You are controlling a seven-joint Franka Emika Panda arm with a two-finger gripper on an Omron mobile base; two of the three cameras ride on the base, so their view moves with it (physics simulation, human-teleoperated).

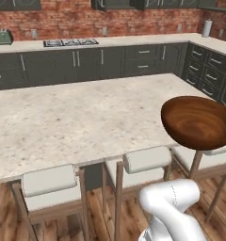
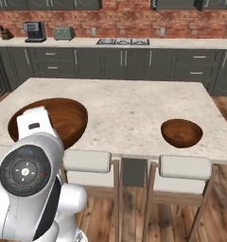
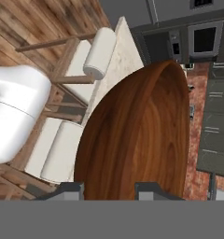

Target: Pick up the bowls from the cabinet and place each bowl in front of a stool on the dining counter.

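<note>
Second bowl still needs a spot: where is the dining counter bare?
The dining counter is bare across its middle and hob side. One bowl occupies the stool-side edge; the held bowl hangs over the other end.

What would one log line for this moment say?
pincer: shut on carried bowl | second bowl: on dining counter before right stool

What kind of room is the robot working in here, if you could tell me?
A home kitchen, rendered: a gas hob on the worktop against a brick wall, dark grey drawer units, and a stone dining counter with stools.
</note>
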